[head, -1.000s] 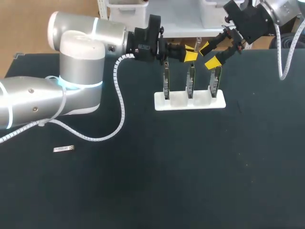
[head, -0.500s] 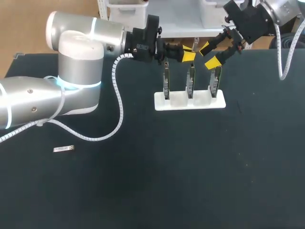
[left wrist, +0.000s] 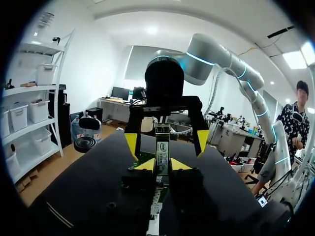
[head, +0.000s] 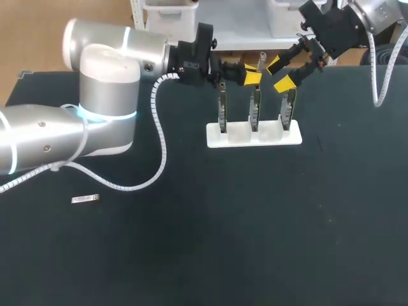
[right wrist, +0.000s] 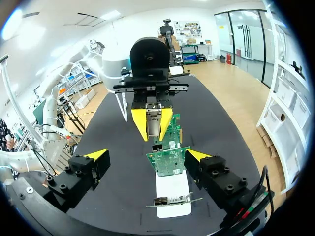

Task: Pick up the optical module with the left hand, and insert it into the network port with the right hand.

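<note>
While the left gripper (left wrist: 162,165) pinched it, module (left wrist: 162,147) seemed light, stiff — free end best for the spread right gripper (head: 279,74).

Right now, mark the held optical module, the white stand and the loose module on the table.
optical module (left wrist: 162,147), left wrist view: its labelled face.
white stand (head: 252,142), head view: front edge of its base.
loose module (head: 85,199), head view: its middle.

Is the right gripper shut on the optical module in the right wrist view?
No, the right gripper stands wide open, while the optical module sits between the yellow tips of the left gripper ahead of it.
</note>
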{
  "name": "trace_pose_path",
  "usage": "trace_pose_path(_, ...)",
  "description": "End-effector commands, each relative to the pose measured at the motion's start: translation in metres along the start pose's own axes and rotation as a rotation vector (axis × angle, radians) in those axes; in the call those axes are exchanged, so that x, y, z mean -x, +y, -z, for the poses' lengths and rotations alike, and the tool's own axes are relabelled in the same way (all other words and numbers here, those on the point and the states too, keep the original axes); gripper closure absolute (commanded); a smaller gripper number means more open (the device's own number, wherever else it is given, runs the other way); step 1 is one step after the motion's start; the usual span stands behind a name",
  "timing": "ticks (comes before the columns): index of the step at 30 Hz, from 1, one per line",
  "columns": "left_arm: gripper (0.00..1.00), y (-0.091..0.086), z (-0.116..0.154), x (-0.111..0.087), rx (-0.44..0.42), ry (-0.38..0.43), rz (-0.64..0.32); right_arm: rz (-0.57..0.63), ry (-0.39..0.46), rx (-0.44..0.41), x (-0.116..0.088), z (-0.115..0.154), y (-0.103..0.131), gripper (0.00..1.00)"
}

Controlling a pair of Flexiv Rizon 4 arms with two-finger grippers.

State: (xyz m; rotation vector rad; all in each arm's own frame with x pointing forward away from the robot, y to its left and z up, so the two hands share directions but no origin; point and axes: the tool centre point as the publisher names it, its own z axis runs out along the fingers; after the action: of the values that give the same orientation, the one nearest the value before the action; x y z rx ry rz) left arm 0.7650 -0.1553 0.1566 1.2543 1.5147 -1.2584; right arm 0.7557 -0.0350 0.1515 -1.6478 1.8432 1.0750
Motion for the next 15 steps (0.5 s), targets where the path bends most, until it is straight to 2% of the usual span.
trace_pose_path(1, 1.00, 0.0030, -0.0045, -0.0019, -0.012, -0.007, 0.008, 0.000, 0.000, -0.005, -0.0002, -0.0005, 0.0015, 0.00)
trace_pose_path(15, 1.00, 0.0014, -0.0051, 0.0003, -0.012, -0.007, -0.005, 0.000, 0.000, -0.005, -0.0002, -0.0005, 0.0015, 0.00)
